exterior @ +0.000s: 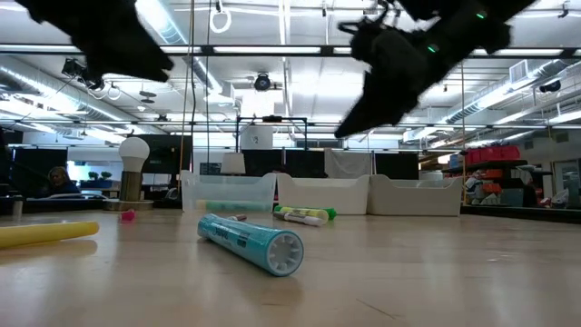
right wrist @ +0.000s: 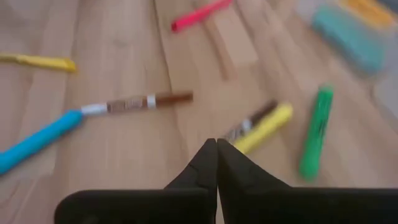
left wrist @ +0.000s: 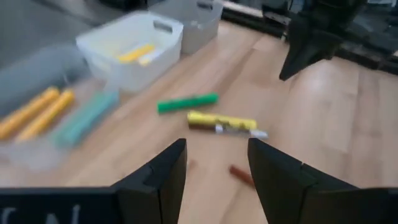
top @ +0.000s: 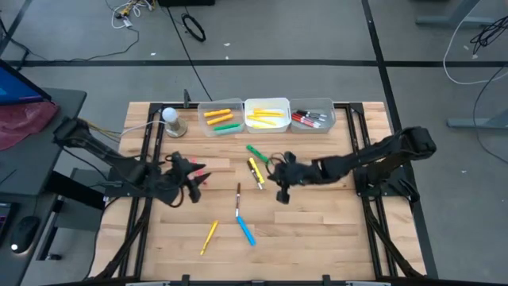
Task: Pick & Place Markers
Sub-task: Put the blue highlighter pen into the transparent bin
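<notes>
Left gripper [top: 197,179] sits mid-left of the high view, jaws spread and empty, a pink marker [top: 205,176] just beside it. Center frame, the yellow marker [top: 255,170] and green marker [top: 256,152] lie diagonal, upper-left to lower-right. Right gripper [top: 279,195], jaws pressed together on nothing, hangs just right of that pair, so it is the nearer arm.

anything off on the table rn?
The right gripper is shut on nothing, above the yellow marker. Loose markers lie scattered on the table. A light bulb stands beside the bins.
</notes>
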